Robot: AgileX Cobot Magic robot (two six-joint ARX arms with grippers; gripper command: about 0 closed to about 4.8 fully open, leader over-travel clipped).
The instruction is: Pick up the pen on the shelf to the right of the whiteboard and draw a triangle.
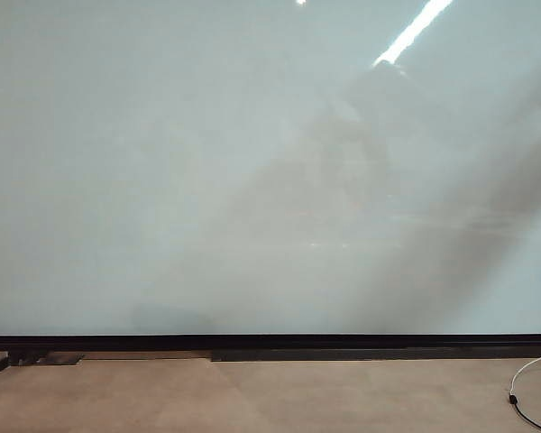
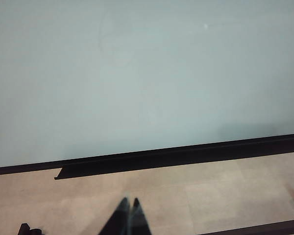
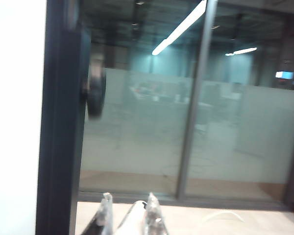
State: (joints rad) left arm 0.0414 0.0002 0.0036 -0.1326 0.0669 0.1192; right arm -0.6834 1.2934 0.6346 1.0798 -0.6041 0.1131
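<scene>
The right gripper (image 3: 129,215), beyond the whiteboard's (image 1: 252,180) right edge, appears to clamp the whitish pen (image 3: 133,218) between its fingers, though the picture is blurred. The left gripper (image 2: 129,208) hangs over the floor near the board's black lower frame (image 2: 176,154), fingertips pressed together.

The floor (image 1: 252,397) is pale brown. A white cable (image 1: 523,383) lies on it at the far right. Past a dark frame (image 3: 59,122) stand frosted glass walls (image 3: 137,132), with long ceiling lights (image 3: 181,27) glowing above.
</scene>
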